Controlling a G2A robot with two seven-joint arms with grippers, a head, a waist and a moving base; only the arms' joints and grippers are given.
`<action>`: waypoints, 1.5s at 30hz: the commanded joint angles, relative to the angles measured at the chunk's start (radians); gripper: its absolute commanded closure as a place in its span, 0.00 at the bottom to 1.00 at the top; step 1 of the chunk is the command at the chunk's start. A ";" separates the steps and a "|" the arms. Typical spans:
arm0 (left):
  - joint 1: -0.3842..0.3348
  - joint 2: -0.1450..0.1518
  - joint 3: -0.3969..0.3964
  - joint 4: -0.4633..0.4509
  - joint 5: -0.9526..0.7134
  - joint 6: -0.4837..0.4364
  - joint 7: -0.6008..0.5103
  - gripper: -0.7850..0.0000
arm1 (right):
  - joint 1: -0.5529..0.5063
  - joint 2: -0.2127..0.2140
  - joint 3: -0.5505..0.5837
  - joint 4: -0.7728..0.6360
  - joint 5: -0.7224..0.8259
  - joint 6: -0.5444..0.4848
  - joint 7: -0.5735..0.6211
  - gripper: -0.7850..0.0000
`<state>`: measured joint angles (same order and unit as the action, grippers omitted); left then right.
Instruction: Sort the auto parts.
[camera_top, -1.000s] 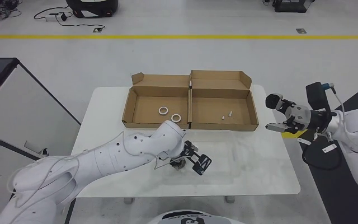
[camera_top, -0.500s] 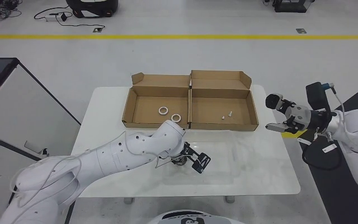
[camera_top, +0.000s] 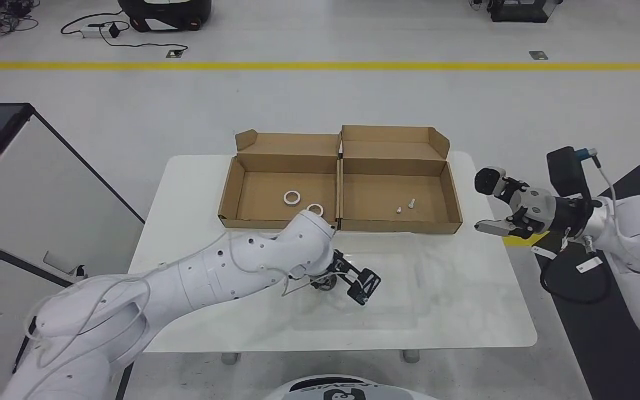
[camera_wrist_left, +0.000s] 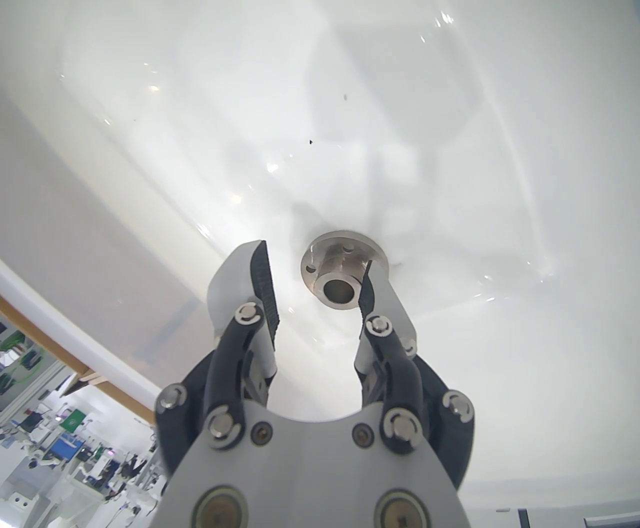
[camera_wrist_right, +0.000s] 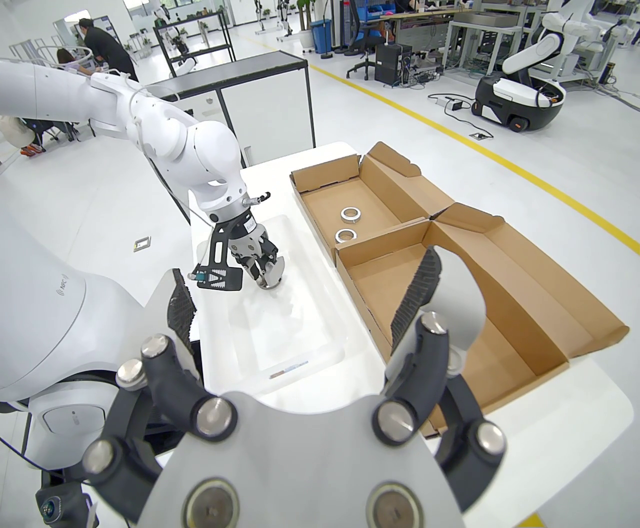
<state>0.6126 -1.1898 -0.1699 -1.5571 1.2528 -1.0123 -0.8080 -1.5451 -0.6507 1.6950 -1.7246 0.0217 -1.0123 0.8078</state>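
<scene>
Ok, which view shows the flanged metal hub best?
Left wrist view: the flanged metal hub sits close up inside the open left gripper. Top view shows a sliver beside the wrist; right wrist view, a distant glint.

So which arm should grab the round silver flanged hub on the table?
Left: left gripper, open, straddles the hub, one finger touching; right gripper sits far off by the table edge.

Bright, even overhead light flooded the white worktop (camera_top: 450, 290), with barely a hard shadow anywhere. Close up, specks of glare dotted its glossy surface and the metal flange (camera_wrist_left: 342, 270) shone softly. Both wrist views bowed hard at the edges, and the worktop's rim curved. Faint shade sat inside the cardboard boxes (camera_top: 340, 180).
</scene>
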 joint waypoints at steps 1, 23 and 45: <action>0.001 -0.001 0.000 -0.001 0.008 0.000 0.000 0.52 | 0.000 0.000 0.000 0.000 0.000 0.000 0.000 0.00; 0.008 0.036 0.000 -0.022 0.007 0.000 0.000 0.56 | 0.000 0.000 0.000 0.000 0.000 0.000 0.000 0.00; 0.016 0.009 0.000 0.027 0.025 0.000 0.000 0.58 | 0.000 0.000 0.000 0.000 0.000 0.000 0.000 0.00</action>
<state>0.6266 -1.1789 -0.1700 -1.5327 1.2769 -1.0123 -0.8079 -1.5451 -0.6507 1.6950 -1.7246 0.0217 -1.0123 0.8078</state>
